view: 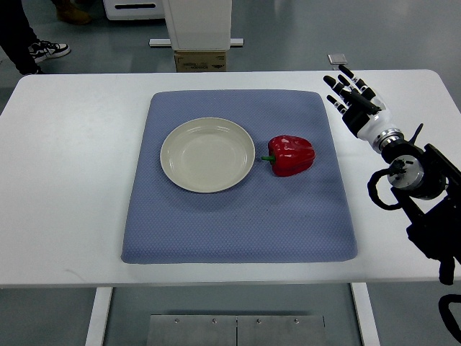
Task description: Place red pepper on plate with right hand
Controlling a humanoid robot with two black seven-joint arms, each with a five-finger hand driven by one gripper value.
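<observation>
Robot hand: right robot hand (351, 98) spread, empty, far right of the pepper (292, 155).
Pepper: on its side, just right of the plate (207, 155).
Risk: the rounded pepper could roll off if gripped off-centre.

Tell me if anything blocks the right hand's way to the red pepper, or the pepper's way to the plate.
Nothing visible does. The open right hand hovers over bare white table right of the blue mat; only mat lies between it and the glossy red bell pepper. The pepper lies just right of the empty round cream plate, stem toward it.
</observation>
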